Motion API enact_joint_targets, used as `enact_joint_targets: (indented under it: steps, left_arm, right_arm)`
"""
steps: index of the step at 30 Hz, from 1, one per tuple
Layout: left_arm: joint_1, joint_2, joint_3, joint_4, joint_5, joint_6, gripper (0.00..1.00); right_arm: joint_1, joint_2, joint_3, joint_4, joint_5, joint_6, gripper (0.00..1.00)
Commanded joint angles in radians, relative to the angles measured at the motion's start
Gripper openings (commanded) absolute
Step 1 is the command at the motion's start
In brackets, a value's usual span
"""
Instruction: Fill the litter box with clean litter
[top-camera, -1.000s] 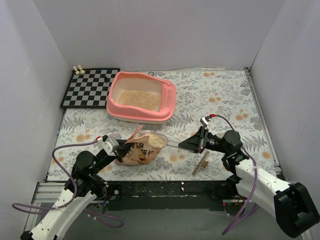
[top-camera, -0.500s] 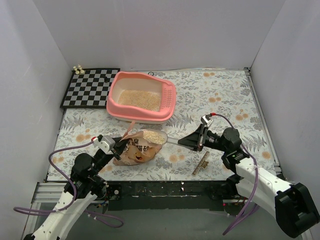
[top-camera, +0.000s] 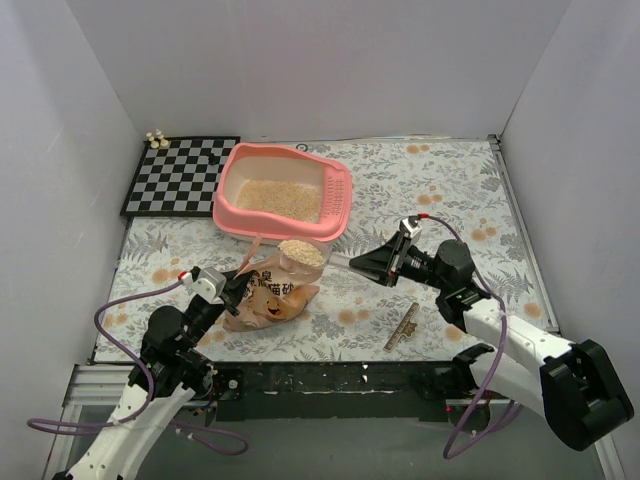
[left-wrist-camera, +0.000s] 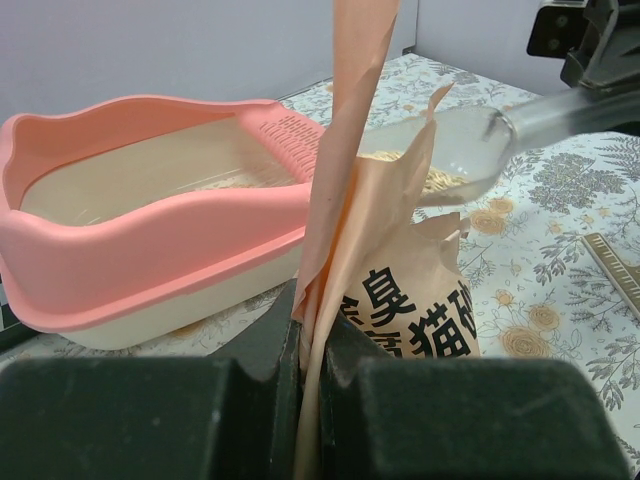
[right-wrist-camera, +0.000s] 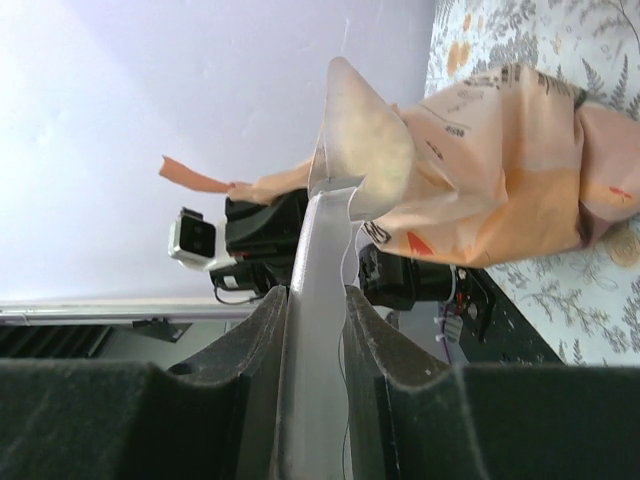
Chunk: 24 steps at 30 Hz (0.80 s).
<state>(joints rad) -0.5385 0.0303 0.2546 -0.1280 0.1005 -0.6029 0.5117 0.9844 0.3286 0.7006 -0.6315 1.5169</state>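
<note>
The pink litter box (top-camera: 236, 206) stands at the back left with pale clean litter (top-camera: 280, 195) inside; it also shows in the left wrist view (left-wrist-camera: 120, 245). My left gripper (top-camera: 235, 290) is shut on the top edge of the tan printed bag (top-camera: 270, 300), seen close in the left wrist view (left-wrist-camera: 400, 300). My right gripper (top-camera: 365, 265) is shut on the handle of the translucent scoop (top-camera: 303, 255), whose bowl holds clean litter above the bag, just in front of the litter box rim. The scoop shows in the right wrist view (right-wrist-camera: 350, 150) and the left wrist view (left-wrist-camera: 470, 150).
A checkerboard (top-camera: 180, 175) with small pale pieces (top-camera: 155, 139) lies at the back left beside the litter box. A brown flat strip (top-camera: 404, 326) lies on the floral mat near the front right. White walls enclose the table.
My right gripper has lifted the loaded scoop out of the bag and carried it back and left, toward the litter box. The left gripper keeps its hold on the bag.
</note>
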Motion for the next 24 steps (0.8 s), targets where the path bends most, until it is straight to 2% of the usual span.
enact_joint_targets:
  steps: [1, 8, 15, 17, 21, 24]
  left_arm:
    - [0.015, -0.109, 0.037, 0.189, -0.047, 0.005, 0.0]
    - [0.017, -0.128, 0.032, 0.188, -0.036, 0.006, 0.0]
    - [0.017, -0.132, 0.031, 0.185, -0.031, 0.003, 0.0]
    - [0.018, -0.132, 0.031, 0.185, -0.027, 0.003, 0.0]
    - [0.017, -0.132, 0.026, 0.191, -0.019, 0.003, 0.0]
    - [0.018, -0.132, 0.025, 0.195, -0.016, 0.003, 0.0]
  right_arm:
    - [0.008, 0.08, 0.122, 0.143, 0.058, 0.022, 0.01]
    - [0.007, 0.324, 0.246, 0.269, 0.091, 0.029, 0.01]
    - [-0.01, 0.542, 0.418, 0.165, 0.138, -0.096, 0.01]
    - [-0.015, 0.583, 0.481, 0.096, 0.132, -0.145, 0.01]
    - [-0.015, 0.622, 0.631, -0.217, 0.153, -0.367, 0.01]
    - [-0.019, 0.66, 0.785, -0.56, 0.205, -0.561, 0.01]
